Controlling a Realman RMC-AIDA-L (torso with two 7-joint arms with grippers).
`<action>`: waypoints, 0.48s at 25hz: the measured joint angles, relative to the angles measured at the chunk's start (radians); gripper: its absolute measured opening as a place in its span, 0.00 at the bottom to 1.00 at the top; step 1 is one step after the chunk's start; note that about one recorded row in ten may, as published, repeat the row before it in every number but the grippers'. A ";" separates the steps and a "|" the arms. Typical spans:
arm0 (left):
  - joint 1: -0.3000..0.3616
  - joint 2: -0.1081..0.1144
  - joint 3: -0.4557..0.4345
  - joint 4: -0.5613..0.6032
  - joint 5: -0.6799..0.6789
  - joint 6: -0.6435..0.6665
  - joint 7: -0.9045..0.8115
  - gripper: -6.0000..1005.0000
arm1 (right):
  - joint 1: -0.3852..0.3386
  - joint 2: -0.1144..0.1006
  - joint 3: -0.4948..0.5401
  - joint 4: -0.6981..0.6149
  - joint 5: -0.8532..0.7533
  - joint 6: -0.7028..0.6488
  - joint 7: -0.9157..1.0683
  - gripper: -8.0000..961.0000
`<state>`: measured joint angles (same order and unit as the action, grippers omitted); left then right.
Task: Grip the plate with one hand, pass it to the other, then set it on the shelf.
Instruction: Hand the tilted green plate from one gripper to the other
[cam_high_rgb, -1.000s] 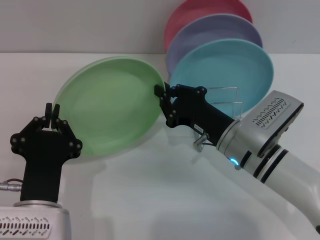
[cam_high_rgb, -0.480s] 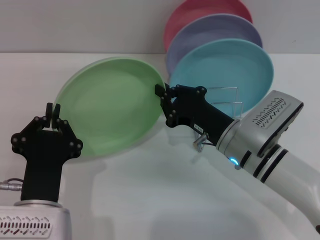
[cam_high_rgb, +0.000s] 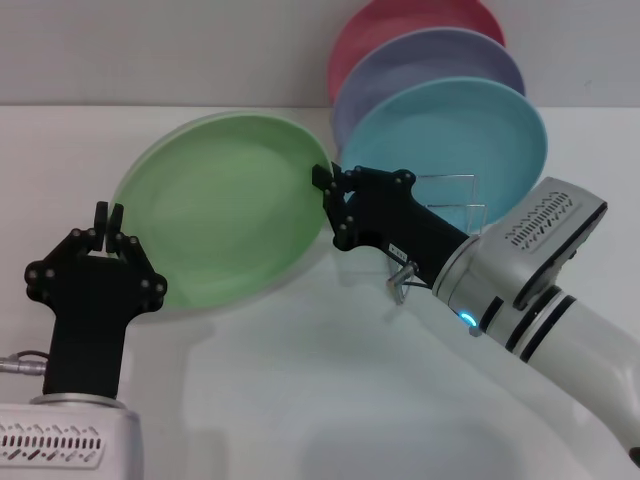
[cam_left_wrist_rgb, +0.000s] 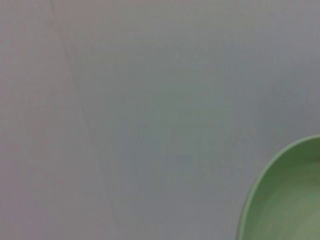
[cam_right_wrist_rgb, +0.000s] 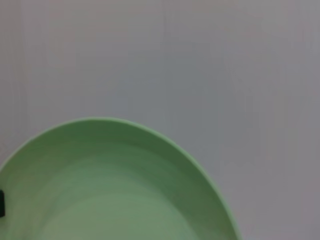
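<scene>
From my remote station, the right gripper (cam_high_rgb: 324, 180) reads as clamped on the light green plate (cam_high_rgb: 225, 215): its black fingers pinch the plate's rim at the plate's 3 o'clock edge in the head view, and the white-and-grey arm (cam_high_rgb: 520, 275) runs off toward 4 o'clock. The plate is held tilted, its face turned toward the camera, with its lower rim close to the white table (cam_high_rgb: 300, 400); I cannot tell whether that rim touches the table.

The left gripper (cam_high_rgb: 109, 216) stands at the plate's 8 o'clock edge. Its two fingertips point up and are pressed nearly together, with only a thin slit between them. They overlap the plate's rim in the head view; I cannot tell whether they pinch it or merely stand in front of it.

At 2 o'clock from the green plate, the turquoise plate (cam_high_rgb: 460, 140), the lavender plate (cam_high_rgb: 420, 60) and the pink plate (cam_high_rgb: 400, 25) stand one behind another. The wire rack (cam_high_rgb: 455, 205) shows below the turquoise plate, just behind the right gripper's body.

The right wrist view shows the green plate's rim and inner face (cam_right_wrist_rgb: 110, 190) against the grey wall. The left wrist view shows only an arc of that rim (cam_left_wrist_rgb: 285, 195).
</scene>
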<state>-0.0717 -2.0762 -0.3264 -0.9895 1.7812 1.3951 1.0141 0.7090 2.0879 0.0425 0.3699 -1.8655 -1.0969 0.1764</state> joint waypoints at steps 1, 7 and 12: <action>-0.002 0.001 -0.001 0.001 0.000 -0.004 0.000 0.05 | 0.001 0.000 0.003 0.000 -0.001 0.003 0.000 0.04; -0.007 0.002 -0.006 0.003 0.000 -0.007 -0.001 0.05 | 0.001 0.000 0.008 -0.007 -0.002 0.008 0.000 0.04; -0.009 0.002 -0.015 0.012 -0.002 -0.006 -0.005 0.10 | 0.001 0.000 0.010 -0.013 -0.002 0.009 0.000 0.04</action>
<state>-0.0810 -2.0738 -0.3411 -0.9775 1.7792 1.3889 1.0095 0.7102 2.0874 0.0522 0.3568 -1.8673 -1.0876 0.1764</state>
